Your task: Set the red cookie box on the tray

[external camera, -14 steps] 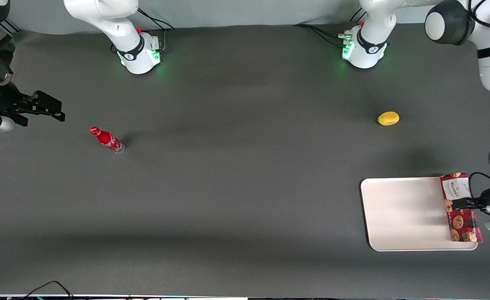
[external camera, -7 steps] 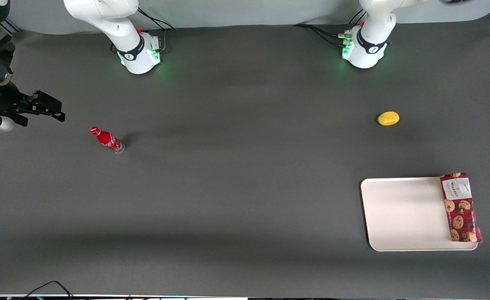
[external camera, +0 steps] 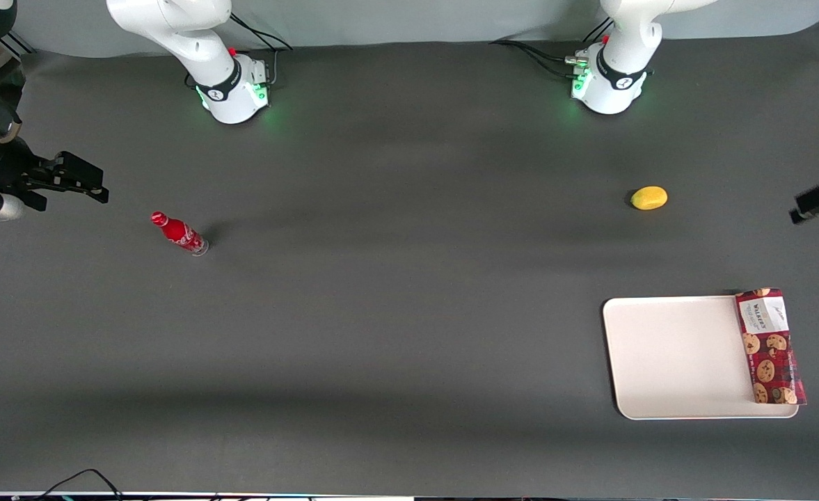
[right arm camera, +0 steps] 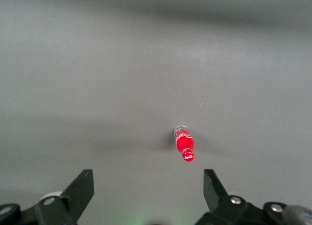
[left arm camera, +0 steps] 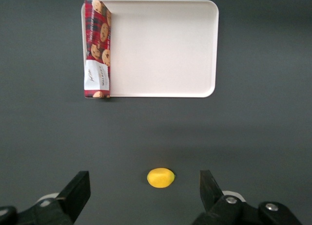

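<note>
The red cookie box (external camera: 769,346) lies flat on the tray (external camera: 673,358), along the tray's edge toward the working arm's end, its white label at the end farther from the front camera. My left gripper (external camera: 802,209) is at the working arm's end of the table, farther from the front camera than the tray and well apart from the box. In the left wrist view the gripper (left arm camera: 144,186) is open and empty, high above the table, with the box (left arm camera: 96,47) and tray (left arm camera: 161,47) in sight.
A yellow lemon (external camera: 648,197) lies on the dark table, farther from the front camera than the tray; it also shows in the left wrist view (left arm camera: 161,178). A small red soda bottle (external camera: 179,233) lies toward the parked arm's end.
The gripper was at the box a second ago. It has drawn away from it, farther from the front camera. The box stays on the tray.
</note>
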Robot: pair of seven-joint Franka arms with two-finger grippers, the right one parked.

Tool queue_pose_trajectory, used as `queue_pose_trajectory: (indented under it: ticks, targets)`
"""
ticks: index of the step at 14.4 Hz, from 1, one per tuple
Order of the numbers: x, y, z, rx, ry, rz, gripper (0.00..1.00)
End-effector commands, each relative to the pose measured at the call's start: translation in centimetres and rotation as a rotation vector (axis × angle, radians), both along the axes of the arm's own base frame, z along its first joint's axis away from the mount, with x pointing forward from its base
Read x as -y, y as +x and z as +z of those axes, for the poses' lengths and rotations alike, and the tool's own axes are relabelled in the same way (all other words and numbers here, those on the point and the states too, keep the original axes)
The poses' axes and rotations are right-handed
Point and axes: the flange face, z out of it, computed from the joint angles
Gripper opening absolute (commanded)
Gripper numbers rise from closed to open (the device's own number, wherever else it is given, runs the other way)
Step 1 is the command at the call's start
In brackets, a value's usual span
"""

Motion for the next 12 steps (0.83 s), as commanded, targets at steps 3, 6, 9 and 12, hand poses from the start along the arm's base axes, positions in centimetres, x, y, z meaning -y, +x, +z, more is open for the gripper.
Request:
queue_pose_trajectory:
  ticks: [3,6,9,12]
  targets:
    - [2.9,-1.5,-0.3,-0.034,-0.016,0.011,1.0]
    - [5.2,-1.1,-0.1,-0.027,0.044,0.055,1.0]
    - [5.1,-1.5,0.0,-0.036,0.055,0.055,1.0]
    - [5.4,-3.0,0.3,-0.045,0.053,0.052,1.0]
